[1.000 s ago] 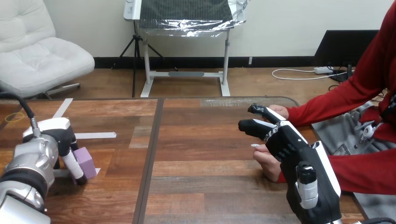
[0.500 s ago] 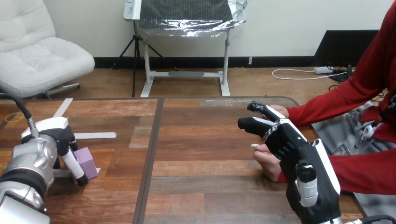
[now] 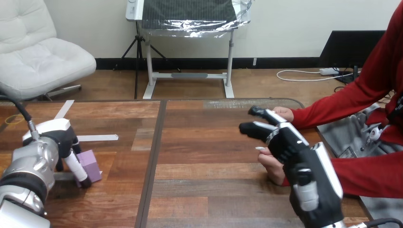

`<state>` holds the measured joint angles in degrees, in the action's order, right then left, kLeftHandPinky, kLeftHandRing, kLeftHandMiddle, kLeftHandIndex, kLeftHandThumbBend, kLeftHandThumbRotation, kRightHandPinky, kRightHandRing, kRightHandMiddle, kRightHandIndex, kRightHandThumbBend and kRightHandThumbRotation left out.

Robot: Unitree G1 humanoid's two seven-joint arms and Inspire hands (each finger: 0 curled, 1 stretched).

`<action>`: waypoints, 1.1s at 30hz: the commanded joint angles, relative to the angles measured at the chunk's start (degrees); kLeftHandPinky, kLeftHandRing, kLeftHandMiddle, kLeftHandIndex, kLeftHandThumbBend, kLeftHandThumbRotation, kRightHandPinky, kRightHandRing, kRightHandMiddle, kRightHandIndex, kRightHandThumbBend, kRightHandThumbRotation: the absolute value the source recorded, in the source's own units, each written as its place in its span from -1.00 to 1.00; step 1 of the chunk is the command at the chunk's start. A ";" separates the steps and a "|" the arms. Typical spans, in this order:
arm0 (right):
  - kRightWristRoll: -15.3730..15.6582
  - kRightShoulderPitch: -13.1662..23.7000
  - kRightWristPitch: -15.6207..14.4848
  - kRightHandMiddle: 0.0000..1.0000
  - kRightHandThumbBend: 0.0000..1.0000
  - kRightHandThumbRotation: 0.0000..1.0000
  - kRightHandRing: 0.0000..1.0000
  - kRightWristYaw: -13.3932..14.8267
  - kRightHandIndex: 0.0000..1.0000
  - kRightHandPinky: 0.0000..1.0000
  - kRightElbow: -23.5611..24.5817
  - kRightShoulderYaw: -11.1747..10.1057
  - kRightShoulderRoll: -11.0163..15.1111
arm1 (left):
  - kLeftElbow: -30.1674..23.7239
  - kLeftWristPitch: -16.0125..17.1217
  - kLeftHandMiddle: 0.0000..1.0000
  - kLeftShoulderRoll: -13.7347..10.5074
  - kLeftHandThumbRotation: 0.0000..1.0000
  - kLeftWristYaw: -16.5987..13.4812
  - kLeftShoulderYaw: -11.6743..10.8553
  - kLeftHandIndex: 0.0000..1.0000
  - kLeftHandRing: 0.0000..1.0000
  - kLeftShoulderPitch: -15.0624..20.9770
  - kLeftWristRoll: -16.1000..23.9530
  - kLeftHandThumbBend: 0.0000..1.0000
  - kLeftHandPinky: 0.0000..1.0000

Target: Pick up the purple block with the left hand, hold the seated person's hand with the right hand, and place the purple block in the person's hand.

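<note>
The purple block (image 3: pixel 90 165) rests on the wooden table (image 3: pixel 204 161) at the near left. My left hand (image 3: pixel 54 138) stands right against its left side, reaching down to the tabletop. At the right, my right hand (image 3: pixel 289 145) hangs over the person's lower hand (image 3: pixel 272 165), whose fingertips show under it. Its fingers (image 3: pixel 252 127) stretch out to the left, relaxed and not curled round anything. The person's upper hand (image 3: pixel 284 113) lies just behind those fingers at the table's far right. I cannot tell whether my right hand touches either of the person's hands.
White tape strips (image 3: pixel 97 137) lie on the table behind the block, and another strip (image 3: pixel 64 109) sits farther back. A dark seam (image 3: pixel 154 156) runs down the table between the two sides. The person's red sleeves (image 3: pixel 366 173) come in from the right edge.
My right hand has shifted slightly left and lower over the person's hand. The purple block has edged a little to the right beside my left hand, which has barely moved.
</note>
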<state>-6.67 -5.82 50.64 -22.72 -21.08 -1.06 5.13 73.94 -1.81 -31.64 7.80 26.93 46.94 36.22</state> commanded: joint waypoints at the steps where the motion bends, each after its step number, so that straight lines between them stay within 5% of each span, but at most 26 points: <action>1: 5.01 4.91 -0.91 0.56 0.89 1.00 0.59 3.33 0.70 0.62 -0.35 -1.48 2.24 | -2.98 1.64 0.00 -1.75 -1.00 -1.48 -1.71 -0.12 -0.15 1.04 -1.29 0.60 -0.30; 10: 15.31 7.91 -6.71 0.63 0.90 0.65 0.62 7.91 0.71 0.64 0.42 -2.73 8.37 | -8.77 4.42 -0.09 -2.72 -1.00 -1.17 -5.41 -0.13 -0.23 -0.89 -4.69 0.56 -0.39; 20: 17.65 11.68 -10.53 0.68 0.69 0.29 0.67 9.19 0.75 0.65 0.42 -3.50 13.98 | -19.32 5.71 -0.16 -4.34 -1.00 0.47 -9.21 -0.15 -0.28 -5.41 -7.91 0.54 -0.43; 33: 20.70 16.64 -14.22 0.61 0.91 0.21 0.53 10.80 0.68 0.34 -0.74 -4.71 20.93 | -40.49 5.04 -0.14 -5.65 -1.00 0.62 -17.65 -0.14 -0.23 -16.54 -13.83 0.62 -0.35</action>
<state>12.73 1.90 38.31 -13.99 -22.01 -4.17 21.86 51.37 2.78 -34.08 8.78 15.77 35.37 26.87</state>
